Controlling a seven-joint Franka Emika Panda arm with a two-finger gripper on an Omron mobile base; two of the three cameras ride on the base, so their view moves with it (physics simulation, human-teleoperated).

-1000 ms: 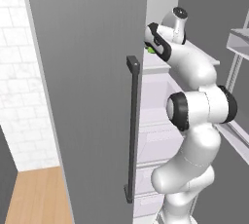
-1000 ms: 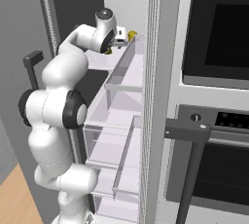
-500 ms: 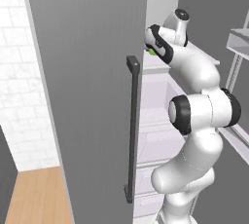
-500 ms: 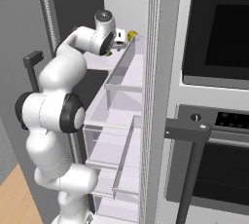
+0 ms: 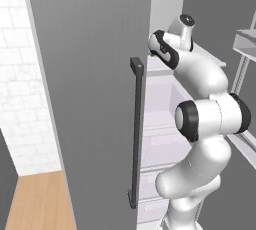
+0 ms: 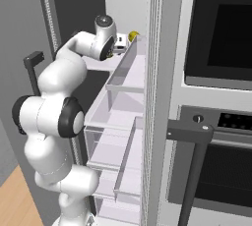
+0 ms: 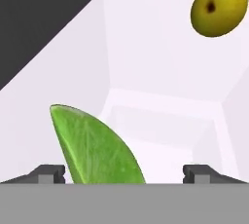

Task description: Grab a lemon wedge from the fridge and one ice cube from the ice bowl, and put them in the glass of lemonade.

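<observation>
1. The fridge point(image 5: 90, 99) stands with its grey door swung open toward the left base camera; a long dark bar handle point(image 5: 135, 134) runs down the door's edge. All places below are given relative to this fridge.
2. In the right base view, the fridge's white shelves point(image 6: 110, 117) and clear drawers step downward inside the open compartment, beside its other door point(image 6: 160, 97), seen edge-on.
3. The white arm rises in front of the fridge and reaches into its upper shelf level; the gripper point(image 6: 119, 44) sits at the arm's far end, just inside the fridge.
4. In the hand view, the gripper point(image 7: 124, 173) has its two dark finger tips point(image 7: 48, 173) standing wide apart, with nothing clamped between them.
5. A green wedge-shaped slice, the lemon wedge point(image 7: 95, 147), lies on the white floor of the fridge shelf, between the finger tips and nearer the one on the left of that view. Whether either tip touches it cannot be told.
6. A round yellow fruit point(image 7: 219, 8) rests deeper in the fridge, well apart from the wedge; it also appears as a small yellow spot point(image 6: 133, 35) past the gripper in the right base view.
7. A dark built-in oven point(image 6: 219, 102) stands just beside the fridge.
</observation>
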